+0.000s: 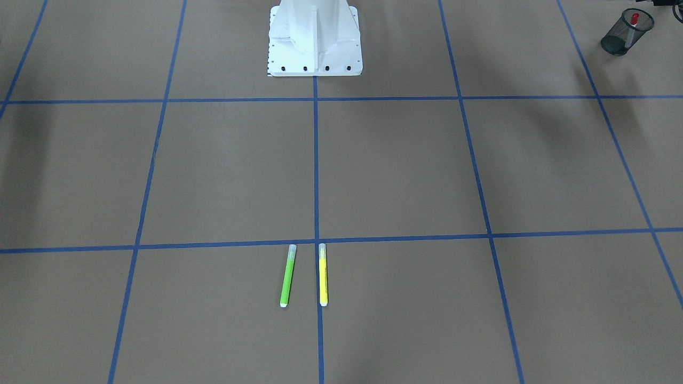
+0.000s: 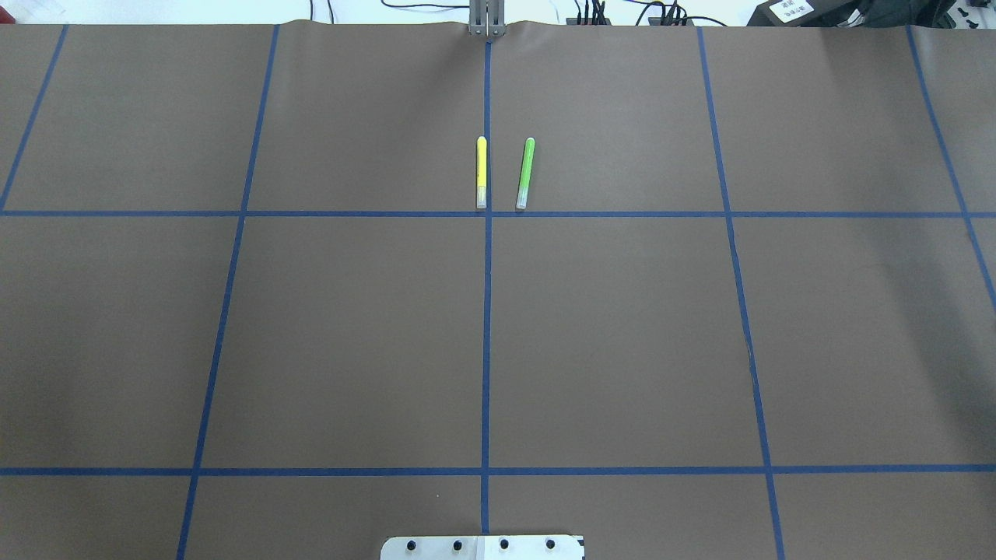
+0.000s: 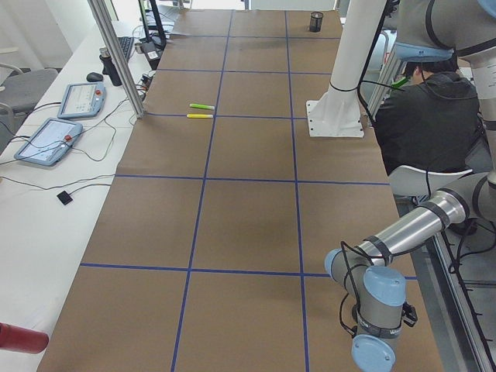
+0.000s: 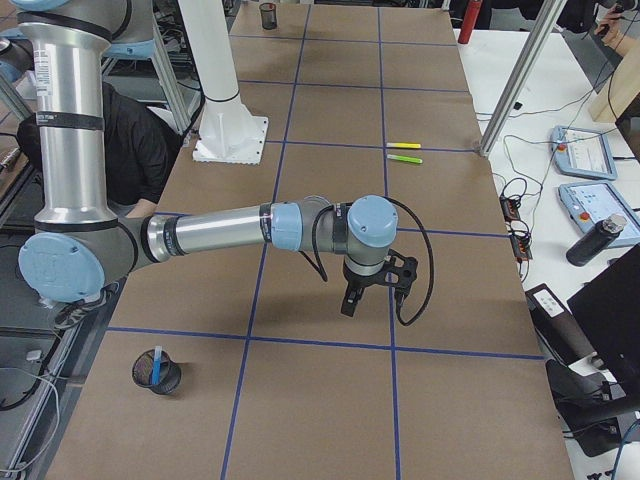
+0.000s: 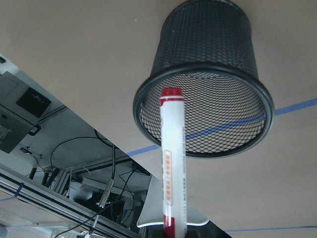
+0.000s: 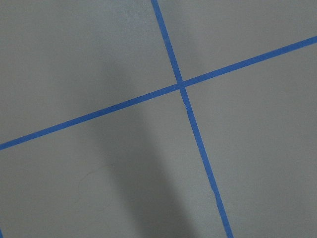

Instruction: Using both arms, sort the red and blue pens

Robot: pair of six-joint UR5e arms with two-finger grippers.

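Note:
The red pen (image 5: 172, 163), white-barrelled with red ends, stands upright in the left wrist view with one red end at the mouth of a black mesh cup (image 5: 208, 44). In the front-facing view its red end (image 1: 634, 19) shows at that cup's (image 1: 618, 41) opening. My left gripper's fingers are opening, letting go of it. The left arm's wrist (image 3: 380, 310) and gripper show. The blue pen (image 4: 157, 360) stands in a second mesh cup (image 4: 160, 382). My right gripper (image 4: 372, 303) hangs over bare table, away from that cup. It is open.
A lime-green marker (image 2: 526, 173) and a yellow marker (image 2: 482, 173) lie side by side at the table's far middle. The white pedestal (image 1: 315, 37) stands at the robot's side. A seated person (image 3: 430, 116) is behind the robot. Tablets (image 3: 46, 139) lie on the side bench.

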